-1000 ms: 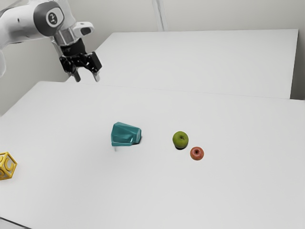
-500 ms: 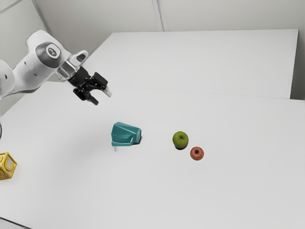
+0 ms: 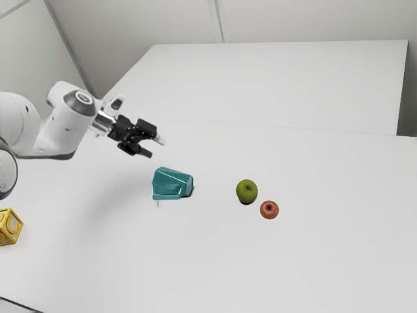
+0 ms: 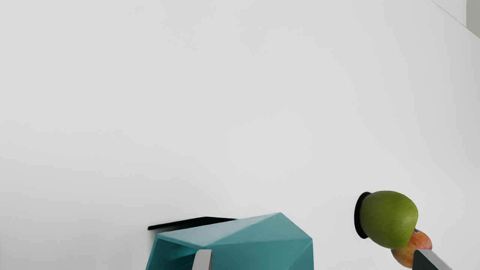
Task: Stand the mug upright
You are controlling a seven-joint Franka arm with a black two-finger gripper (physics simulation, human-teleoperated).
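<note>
The teal faceted mug (image 3: 172,184) lies on its side on the white table, its narrower end toward the exterior view's right. My gripper (image 3: 156,148) hangs above and just beyond the mug, toward the exterior view's upper left, its fingers spread with nothing between them. In the wrist view the mug (image 4: 240,243) shows its open mouth and a faceted flank, partly behind one fingertip of the gripper (image 4: 311,260); the other fingertip overlaps the red apple.
A green apple (image 3: 247,191) and a smaller red apple (image 3: 269,209) rest toward the exterior view's right of the mug. A yellow cube-shaped frame (image 3: 9,226) stands at the exterior view's left edge of the table (image 3: 293,267).
The arm has swung lower and toward the exterior view's right, bringing my gripper closer to the mug, with the hand tilted more sideways. The mug and apples have stayed put.
</note>
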